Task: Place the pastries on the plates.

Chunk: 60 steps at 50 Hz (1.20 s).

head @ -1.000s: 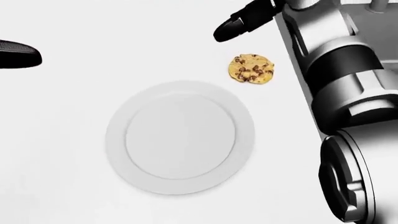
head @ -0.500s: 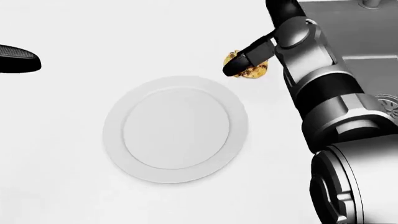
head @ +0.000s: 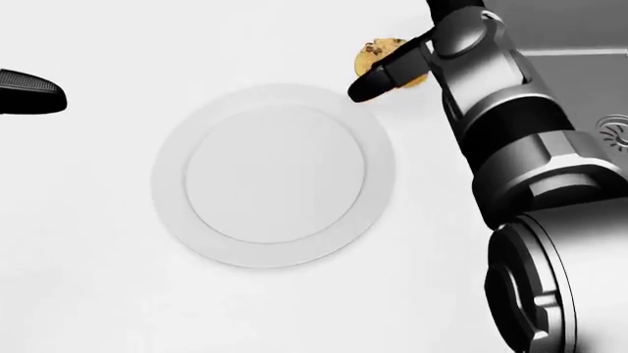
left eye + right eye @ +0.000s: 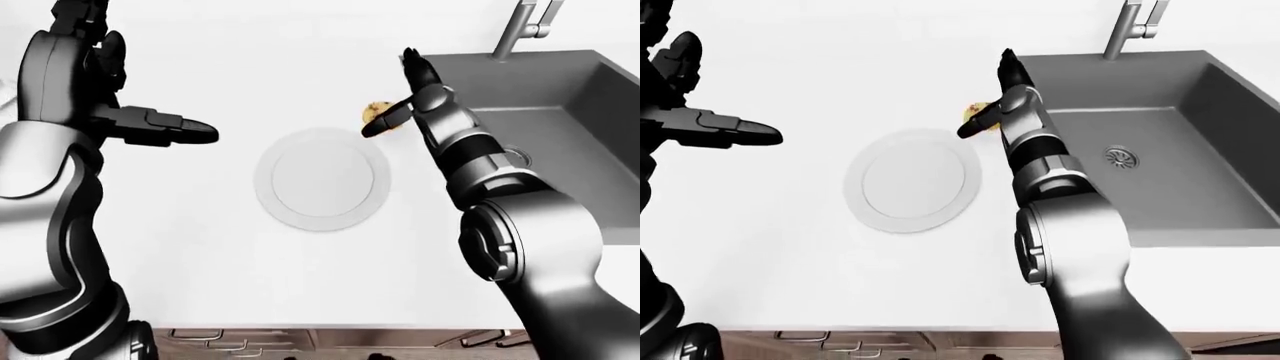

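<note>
The right hand (image 3: 388,70) has its fingers (image 3: 373,82) spread, not closed: one dark finger lies across the cookie (image 3: 375,53) at the plate's one o'clock, another points up the view, and whether any finger touches the pastry cannot be told. The cookie sits flat on the white surface (image 3: 88,243), just off the rim of the plate (image 3: 273,175) and near the edge of the sink (image 4: 1160,150). It is round, so it has no long axis and points no way; its chip-studded face is up. The left hand (image 4: 165,127) hovers apart at the plate's nine o'clock, fingers straight and holding nothing. By my reading the task is barely begun: the plate is bare, the pastry is not lifted, and gripping, carrying and setting down all remain. Only one plate and one pastry show.
</note>
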Motion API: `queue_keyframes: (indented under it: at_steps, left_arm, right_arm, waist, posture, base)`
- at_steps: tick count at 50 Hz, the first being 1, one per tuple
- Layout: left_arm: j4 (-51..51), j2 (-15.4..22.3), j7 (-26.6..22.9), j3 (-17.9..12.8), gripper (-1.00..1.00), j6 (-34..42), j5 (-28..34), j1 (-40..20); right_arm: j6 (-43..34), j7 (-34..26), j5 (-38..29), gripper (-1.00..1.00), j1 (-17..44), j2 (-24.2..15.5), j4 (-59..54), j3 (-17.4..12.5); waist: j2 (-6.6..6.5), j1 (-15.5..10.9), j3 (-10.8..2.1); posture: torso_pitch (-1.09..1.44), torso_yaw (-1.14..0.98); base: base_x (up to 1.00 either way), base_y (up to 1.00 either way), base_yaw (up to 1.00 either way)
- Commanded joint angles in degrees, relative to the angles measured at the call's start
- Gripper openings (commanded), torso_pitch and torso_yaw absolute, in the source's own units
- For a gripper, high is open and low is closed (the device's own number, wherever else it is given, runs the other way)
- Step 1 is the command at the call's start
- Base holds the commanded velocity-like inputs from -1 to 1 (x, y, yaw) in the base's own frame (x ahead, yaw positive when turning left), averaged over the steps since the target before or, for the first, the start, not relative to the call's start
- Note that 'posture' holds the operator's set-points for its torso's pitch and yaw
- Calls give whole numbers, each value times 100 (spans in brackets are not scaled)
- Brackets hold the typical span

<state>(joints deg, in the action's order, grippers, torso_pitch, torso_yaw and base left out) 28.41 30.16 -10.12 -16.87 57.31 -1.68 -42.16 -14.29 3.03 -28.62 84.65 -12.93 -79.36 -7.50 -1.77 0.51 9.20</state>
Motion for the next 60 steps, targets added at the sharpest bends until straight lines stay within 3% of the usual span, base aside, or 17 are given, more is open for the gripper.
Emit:
queue_keyframes:
  at_steps: [1, 10, 25, 60]
  left_arm:
    - [132, 93, 42, -96, 100, -150, 48, -152]
    - [156, 89, 53, -113, 100, -171, 50, -111]
    - [296, 115, 66, -203, 100, -89, 3, 8]
    - [521, 198, -142, -330, 100, -227, -131, 179]
  right_arm:
    - [111, 153, -36, 100, 279, -77, 237, -3]
    - [41, 350, 23, 100, 393, -121, 227, -55]
    - [-65, 1067, -22, 100, 331, -48, 185, -130]
    - [-118, 959, -215, 100, 291, 74, 160, -114]
  waist:
    - [-16, 0, -185]
    - [-5, 6, -97]
    - [2, 2, -87]
    - [-14, 8, 0]
  posture:
    - [21, 0]
    - [22, 0]
    - [22, 0]
    - [25, 0]
  base:
    - [0, 0, 0]
    - [0, 0, 0]
    - [0, 0, 0]
    - [0, 0, 0]
